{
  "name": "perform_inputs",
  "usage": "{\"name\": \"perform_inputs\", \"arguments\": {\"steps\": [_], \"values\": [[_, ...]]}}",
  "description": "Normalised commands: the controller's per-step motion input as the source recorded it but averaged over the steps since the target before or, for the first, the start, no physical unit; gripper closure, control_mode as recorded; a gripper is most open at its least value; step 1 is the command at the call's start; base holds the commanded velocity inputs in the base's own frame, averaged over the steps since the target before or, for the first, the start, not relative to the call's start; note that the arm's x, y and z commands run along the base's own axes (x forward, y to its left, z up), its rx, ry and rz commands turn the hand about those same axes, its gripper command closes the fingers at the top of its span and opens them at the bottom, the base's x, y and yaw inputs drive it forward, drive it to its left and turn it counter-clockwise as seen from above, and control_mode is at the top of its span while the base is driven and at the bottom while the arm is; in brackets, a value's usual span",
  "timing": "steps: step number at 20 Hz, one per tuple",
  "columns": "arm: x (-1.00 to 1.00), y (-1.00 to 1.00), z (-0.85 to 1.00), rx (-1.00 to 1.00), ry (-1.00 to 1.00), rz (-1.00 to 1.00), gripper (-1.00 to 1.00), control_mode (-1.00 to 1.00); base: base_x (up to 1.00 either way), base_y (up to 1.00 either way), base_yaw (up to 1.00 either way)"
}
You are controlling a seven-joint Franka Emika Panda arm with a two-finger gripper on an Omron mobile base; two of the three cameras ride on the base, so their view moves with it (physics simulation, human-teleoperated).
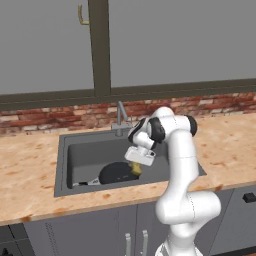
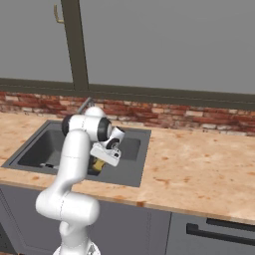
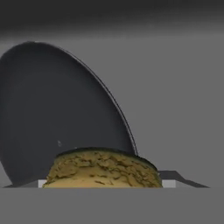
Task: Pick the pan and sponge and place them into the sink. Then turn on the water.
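The black pan [image 1: 115,173] lies on the floor of the dark grey sink [image 1: 63,165], near its front wall, with its grey handle pointing left. My gripper [image 1: 136,168] hangs over the basin just right of the pan, shut on the yellow-olive sponge [image 1: 136,170]. From the right base view the sponge [image 2: 97,165] sticks out below the hand, above the sink [image 2: 30,149]. In the hand view the sponge [image 3: 103,168] sits between the fingers, with the pan [image 3: 57,109] behind it. The faucet [image 1: 120,114] stands at the back rim. The water is out of view.
An orange-speckled counter [image 1: 227,150] surrounds the sink, with a brick backsplash [image 1: 50,117] and a window frame [image 1: 100,47] behind. Cabinet doors [image 1: 100,230] and a dark-handled drawer front [image 2: 219,234] run below. My own arm [image 1: 180,165] stands over the sink's right end.
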Motion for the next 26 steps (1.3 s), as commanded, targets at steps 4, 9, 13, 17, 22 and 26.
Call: {"name": "perform_inputs", "arguments": {"steps": [4,9,13,17,22,26], "values": [[0.22,0.04,-0.2,0.0,0.0,0.05,1.0,-1.0,0.0,0.0,0.0],[0.21,0.06,-0.23,0.0,0.0,0.04,1.0,-1.0,0.0,0.0,0.0],[0.16,0.1,-0.25,0.0,0.0,0.04,-1.0,-1.0,0.0,0.0,0.0],[0.07,0.06,-0.06,0.02,0.0,0.02,-1.0,-1.0,0.0,0.0,0.0],[0.0,0.1,0.05,0.03,0.0,0.0,-1.0,-1.0,0.0,0.0,0.0],[0.0,0.08,0.17,0.02,0.0,0.0,-1.0,-1.0,0.0,0.0,0.0]]}}
